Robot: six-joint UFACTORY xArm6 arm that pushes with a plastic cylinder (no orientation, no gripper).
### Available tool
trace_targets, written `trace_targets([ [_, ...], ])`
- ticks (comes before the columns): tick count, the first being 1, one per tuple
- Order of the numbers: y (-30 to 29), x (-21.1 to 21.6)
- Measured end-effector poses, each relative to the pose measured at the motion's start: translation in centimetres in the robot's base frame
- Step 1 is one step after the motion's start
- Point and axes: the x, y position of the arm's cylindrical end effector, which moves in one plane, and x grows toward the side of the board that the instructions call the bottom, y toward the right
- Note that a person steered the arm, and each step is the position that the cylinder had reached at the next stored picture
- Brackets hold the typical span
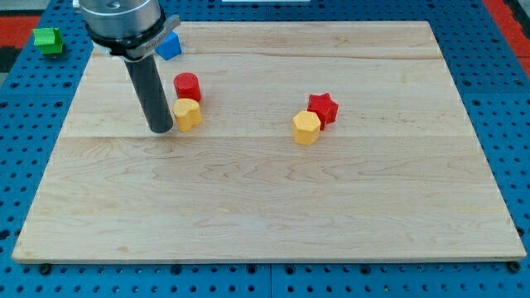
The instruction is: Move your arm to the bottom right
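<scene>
Wooden board (pixel 273 207) lying on a blue pegboard surface (pixel 497 50), seen from the one camera. My tip (pixel 161 130) is the lower end of a plain dark rod with no jaws to part or close; it rests on the board in the view's upper left, just to the left of a yellow block (pixel 188 114), very near or touching it, though which cannot be told. A red cylinder block (pixel 187 86) sits touching the yellow block on its upper side. Near the board's centre, a red star block (pixel 324 108) touches a yellow hexagonal block (pixel 306 128). A blue block (pixel 170 45) lies at the board's top edge beside the arm housing; a green block (pixel 48 40) sits off the board at upper left.
</scene>
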Motion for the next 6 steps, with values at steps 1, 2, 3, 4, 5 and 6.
trace_targets([
  [1,0.6,0.6],
  [2,2.1,0.6],
  [3,5.0,5.0],
  [4,11.4,11.4],
  [5,24.8,12.6],
  [6,35.9,11.2],
])
